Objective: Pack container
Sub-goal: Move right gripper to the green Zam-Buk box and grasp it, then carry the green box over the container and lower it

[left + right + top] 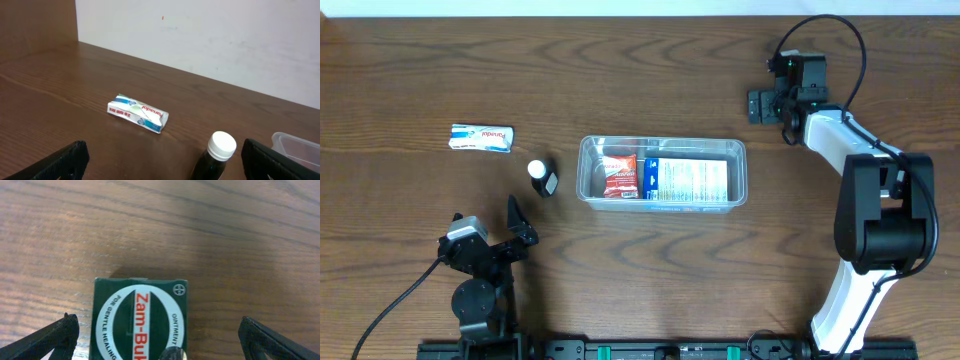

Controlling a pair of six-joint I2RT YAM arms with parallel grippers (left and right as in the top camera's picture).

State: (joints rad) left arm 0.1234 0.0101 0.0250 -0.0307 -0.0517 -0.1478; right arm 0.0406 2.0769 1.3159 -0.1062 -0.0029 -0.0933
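The clear container [662,142] sits mid-table and holds a red packet [619,176] and a blue-and-white box [687,180]. A dark bottle with a white cap [542,177] stands just left of it. A white Panadol packet [481,138] lies further left. My left gripper [518,222] is open and empty, raised near the bottle [217,155], with the Panadol packet [137,113] beyond it. My right gripper [767,105] is open at the back right, its fingers [160,345] either side of a green Zam-Buk box [141,320] lying flat on the table.
A corner of the container [295,147] shows at the right edge of the left wrist view. A white wall runs along the table's far edge. The arm bases stand at the front edge, and a cable trails from the left arm.
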